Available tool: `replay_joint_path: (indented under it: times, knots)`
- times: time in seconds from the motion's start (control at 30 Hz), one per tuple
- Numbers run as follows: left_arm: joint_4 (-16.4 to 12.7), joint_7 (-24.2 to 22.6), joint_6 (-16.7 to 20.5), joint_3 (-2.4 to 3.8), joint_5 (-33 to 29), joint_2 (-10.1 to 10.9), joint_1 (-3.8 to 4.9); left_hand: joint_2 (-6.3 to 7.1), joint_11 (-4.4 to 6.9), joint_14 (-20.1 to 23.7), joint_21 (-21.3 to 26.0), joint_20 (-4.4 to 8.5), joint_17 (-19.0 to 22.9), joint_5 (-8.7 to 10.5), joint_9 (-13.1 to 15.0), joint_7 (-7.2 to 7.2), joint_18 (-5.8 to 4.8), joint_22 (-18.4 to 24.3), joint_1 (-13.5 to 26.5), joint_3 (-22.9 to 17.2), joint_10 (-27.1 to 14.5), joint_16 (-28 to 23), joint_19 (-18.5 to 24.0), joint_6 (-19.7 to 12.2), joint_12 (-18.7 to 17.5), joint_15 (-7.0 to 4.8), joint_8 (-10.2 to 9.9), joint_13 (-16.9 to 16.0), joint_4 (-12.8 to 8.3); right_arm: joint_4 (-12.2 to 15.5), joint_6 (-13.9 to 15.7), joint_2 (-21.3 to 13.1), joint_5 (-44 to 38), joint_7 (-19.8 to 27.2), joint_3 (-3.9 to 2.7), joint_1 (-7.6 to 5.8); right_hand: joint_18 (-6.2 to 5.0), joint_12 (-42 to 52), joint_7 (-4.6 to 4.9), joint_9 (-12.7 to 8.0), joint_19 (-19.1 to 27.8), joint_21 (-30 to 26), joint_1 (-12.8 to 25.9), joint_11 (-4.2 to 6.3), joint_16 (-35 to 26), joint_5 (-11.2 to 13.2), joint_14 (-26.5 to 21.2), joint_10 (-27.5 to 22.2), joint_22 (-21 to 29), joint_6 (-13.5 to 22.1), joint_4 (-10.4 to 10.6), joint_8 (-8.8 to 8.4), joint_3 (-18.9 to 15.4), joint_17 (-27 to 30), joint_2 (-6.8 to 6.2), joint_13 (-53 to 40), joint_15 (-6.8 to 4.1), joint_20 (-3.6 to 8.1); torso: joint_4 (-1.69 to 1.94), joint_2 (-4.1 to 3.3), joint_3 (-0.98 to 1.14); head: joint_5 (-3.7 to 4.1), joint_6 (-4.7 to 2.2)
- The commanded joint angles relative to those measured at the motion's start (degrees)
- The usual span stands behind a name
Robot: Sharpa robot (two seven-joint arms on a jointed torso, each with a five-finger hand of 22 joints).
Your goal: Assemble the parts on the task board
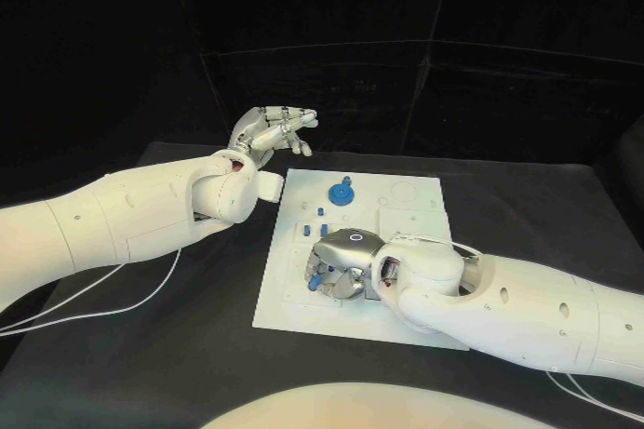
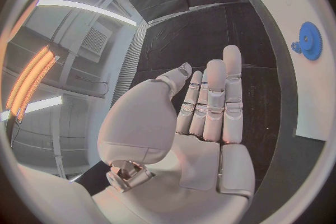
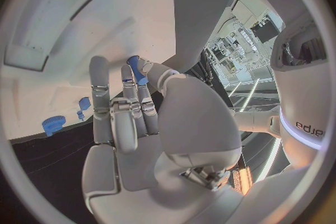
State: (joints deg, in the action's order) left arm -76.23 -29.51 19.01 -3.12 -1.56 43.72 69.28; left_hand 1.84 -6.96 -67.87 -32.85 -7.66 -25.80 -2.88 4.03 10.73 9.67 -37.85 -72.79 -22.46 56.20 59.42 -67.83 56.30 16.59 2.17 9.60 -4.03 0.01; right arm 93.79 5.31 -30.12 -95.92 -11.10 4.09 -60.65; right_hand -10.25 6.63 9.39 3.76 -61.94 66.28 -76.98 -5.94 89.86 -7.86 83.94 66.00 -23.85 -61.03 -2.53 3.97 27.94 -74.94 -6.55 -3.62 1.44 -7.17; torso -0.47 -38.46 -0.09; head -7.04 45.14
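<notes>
The white task board lies in the middle of the black table. A blue gear stands at its far end, also seen in the left wrist view as the gear. A few small blue pegs lie just nearer. My right hand hovers low over the board's near left part and pinches a small blue part between thumb and fingertips; the same blue part peeks out under the hand. My left hand is raised beyond the board's far left corner, fingers apart and holding nothing.
White cables trail on the table at the near left and near right. A rectangular recess is sunk into the board. Bare black table lies to the left and right of the board.
</notes>
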Motion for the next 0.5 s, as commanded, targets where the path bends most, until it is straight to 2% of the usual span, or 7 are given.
replay_joint_path:
  times: [0.03, 0.3, 0.5]
  knots:
    - [-0.1, -0.18, -0.58, 0.04, -0.08, 0.04, 0.09, -0.12, -0.15, 0.39, 0.26, -0.08, 0.05, 0.02, -0.08, 0.13, 0.74, 0.06, -0.65, 0.37, -0.41, -0.11, 0.2, -0.44, 0.38, -0.04, 0.17, 0.04, 0.01, 0.02, 1.48, 0.06, -0.53, 0.14, 0.06, -0.02, -0.14, -0.32, 0.05, -0.08, 0.39, -0.21, 0.21, -0.17, 0.14, -0.2, 6.06, -1.34, 0.43, 1.23, -0.06, -0.42, -0.56, -15.06, -1.0, -0.03, 0.48, -0.41, 0.04, 0.0, 0.01, 0.03, -0.05]
    - [-0.1, -0.12, -0.65, 0.04, -0.08, 0.04, 0.1, -0.12, -0.15, 0.39, 0.26, -0.08, 0.05, 0.02, -0.08, 0.13, 0.74, 0.06, -0.65, 0.37, -0.41, -0.11, 0.2, -0.44, 0.38, -0.04, 0.17, 0.04, 0.01, 0.1, 4.34, 0.04, -0.04, 0.8, 0.08, -0.02, -0.33, -0.23, 0.31, -0.07, 1.08, -0.83, 0.59, -0.62, 0.14, -0.16, 6.06, -3.48, 1.73, 3.61, -0.04, -0.42, -1.3, -15.06, -1.51, -0.08, 0.85, -0.77, -0.01, -0.01, 0.03, 0.03, -0.13]
    - [-0.11, -0.05, -0.71, 0.04, -0.08, 0.07, 0.1, -0.12, -0.15, 0.39, 0.26, -0.08, 0.05, 0.02, -0.08, 0.13, 0.74, 0.06, -0.65, 0.37, -0.41, -0.11, 0.2, -0.44, 0.38, -0.04, 0.17, 0.04, 0.01, 0.54, 9.21, -0.32, 1.23, 1.89, 0.09, 0.02, -0.41, 0.66, 0.42, 0.01, 1.59, -1.69, 1.17, -1.27, 0.14, 1.1, 6.06, -7.66, 2.48, 7.13, 0.32, -0.27, -4.62, -15.06, -2.12, -0.3, 1.44, -1.4, -0.02, -0.03, 0.04, 0.09, -0.22]
